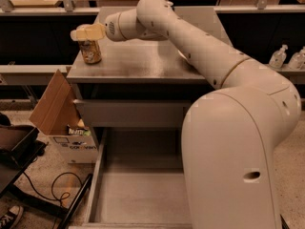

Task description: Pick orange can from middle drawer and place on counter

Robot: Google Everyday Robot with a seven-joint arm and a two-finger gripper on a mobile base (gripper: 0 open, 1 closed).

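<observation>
The orange can stood upright on the bench, its long axis vertical and its top pointing straight up. It sat close to the bench's left edge, nearer the front-left corner than the back-left one.

The gripper was level with the can's upper part, reaching leftward from the arm, which stretched across the bench from the right. Its tan fingers covered the can's upper part in the view, and whether the two touched could not be told. The gripper was fully open.

Below the bench's front edge, the upper drawer stuck out a little. Under it the middle drawer was pulled far out, showing its flat grey floor and low left wall.

On the ground left of the bench stood a cardboard box with one flap raised. Some packaged goods showed at its open top, too small to name.
</observation>
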